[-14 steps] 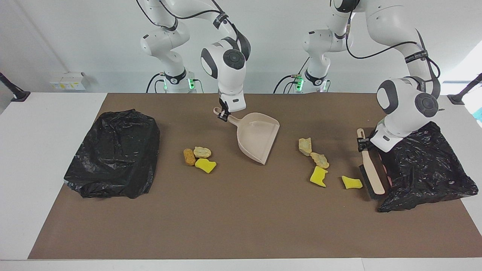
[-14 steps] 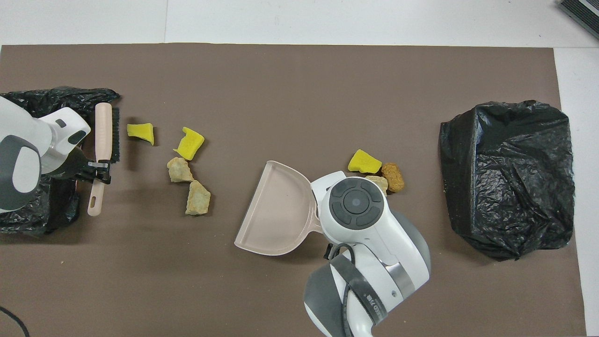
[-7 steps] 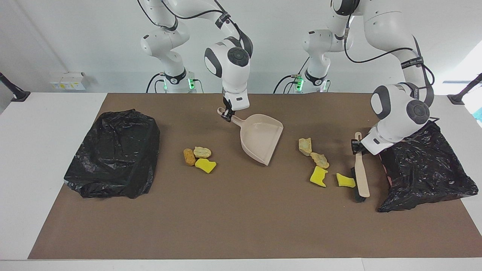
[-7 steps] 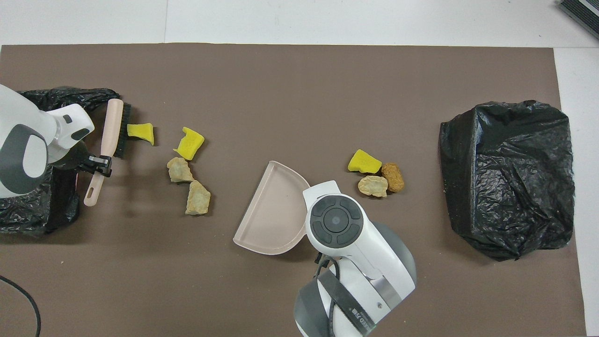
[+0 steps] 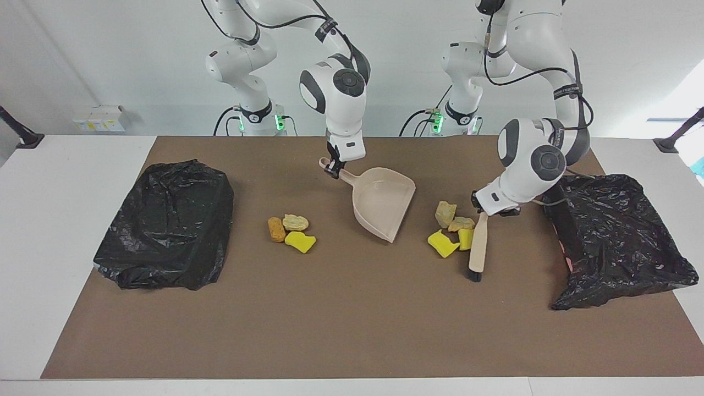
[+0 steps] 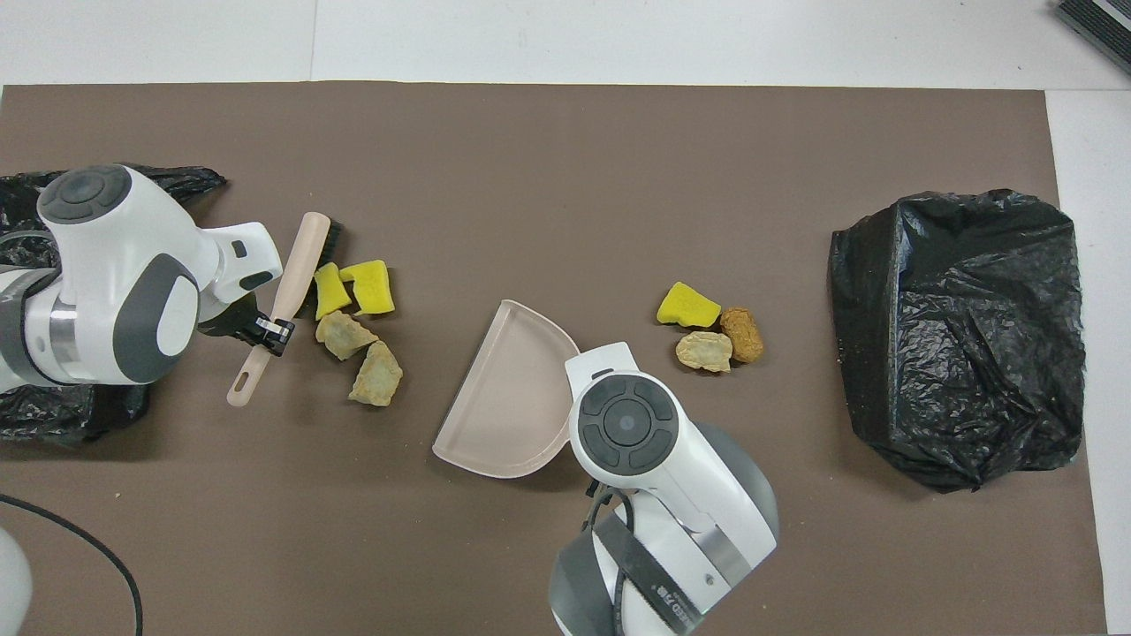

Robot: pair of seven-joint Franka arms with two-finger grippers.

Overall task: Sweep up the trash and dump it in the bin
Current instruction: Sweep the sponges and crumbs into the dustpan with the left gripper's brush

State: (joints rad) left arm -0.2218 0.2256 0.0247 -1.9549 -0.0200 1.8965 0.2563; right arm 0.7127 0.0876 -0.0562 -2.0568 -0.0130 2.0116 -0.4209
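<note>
Brown mat (image 5: 341,330) covers the table; a black bag (image 5: 165,223) lies at the right arm's end, another bag (image 5: 616,242) at the left arm's end. Right gripper (image 5: 332,169), clamped on the handle, holds the dustpan (image 5: 382,206) mid-mat. Left gripper (image 5: 484,212) grips the brush (image 5: 477,247), which is beside four scraps (image 5: 451,231). Three more scraps (image 5: 290,231) lie between dustpan and right-end bag.

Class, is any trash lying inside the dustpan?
No: the dustpan is bare, and the trash lies on the mat beside it.
</note>
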